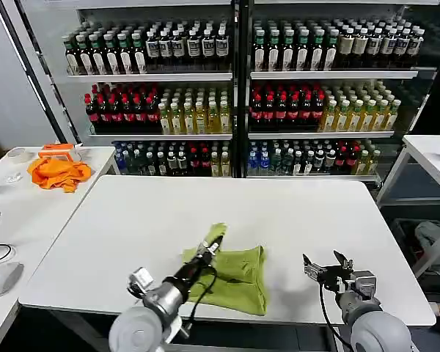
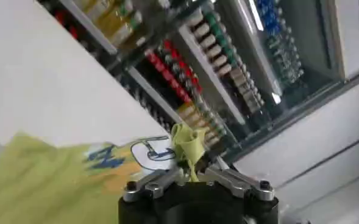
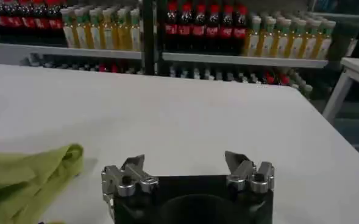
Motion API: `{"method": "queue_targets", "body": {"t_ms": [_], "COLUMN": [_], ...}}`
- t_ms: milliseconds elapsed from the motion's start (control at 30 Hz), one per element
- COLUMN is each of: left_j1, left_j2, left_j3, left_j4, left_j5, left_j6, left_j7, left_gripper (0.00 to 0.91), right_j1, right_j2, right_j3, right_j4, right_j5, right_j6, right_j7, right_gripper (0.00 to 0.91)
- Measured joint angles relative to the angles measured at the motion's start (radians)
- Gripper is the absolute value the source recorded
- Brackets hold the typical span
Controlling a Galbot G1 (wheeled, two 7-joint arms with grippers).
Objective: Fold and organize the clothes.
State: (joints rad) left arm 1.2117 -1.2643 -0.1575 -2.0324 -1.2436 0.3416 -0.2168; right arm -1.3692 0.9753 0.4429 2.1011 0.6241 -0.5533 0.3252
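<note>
Item count: one lime T-shirt (image 1: 235, 275) on one central white table (image 1: 279, 213); one orange cloth (image 1: 57, 173) on one side table (image 1: 29, 213) at the robot's left; one further table (image 1: 433, 158) at the right edge; two grippers, the left gripper (image 1: 209, 248) and the right gripper (image 1: 324, 268); two shelving bays (image 1: 242, 88), each with three visible bottle rows; individual bottles too numerous to count.

Soft matt cotton T-shirt (image 1: 235, 275) w/ creases, smooth matt white table (image 1: 169, 213).
</note>
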Motion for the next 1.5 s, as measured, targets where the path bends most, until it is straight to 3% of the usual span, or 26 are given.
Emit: {"method": "queue_targets", "body": {"t_ms": [567, 1167, 1500], "left_j1": [0.014, 0.153, 0.168], "left_j2": [-0.044, 0.036, 0.027], "left_j3": [0.073, -0.122, -0.114], "left_j4": [0.052, 0.05, 0.085], "left_j5": [0.067, 0.262, 0.319], "left_j6": [0.009, -0.066, -0.059], "left_j7": [0.017, 0.01, 0.028], "left_gripper": [0.907, 0.907, 0.907], "right_j1": [0.011, 0.024, 0.006], "right_j2": [0.006, 0.011, 0.019], "right_j3": [-0.011, -0.036, -0.026], "right_j4": [-0.001, -0.012, 0.006], "right_j5": [-0.001, -0.006, -0.011], "right_j6": [-0.001, 0.004, 0.003], "right_j7": [0.001, -0.003, -0.002], "right_gripper": [0.907, 0.907, 0.907]}}
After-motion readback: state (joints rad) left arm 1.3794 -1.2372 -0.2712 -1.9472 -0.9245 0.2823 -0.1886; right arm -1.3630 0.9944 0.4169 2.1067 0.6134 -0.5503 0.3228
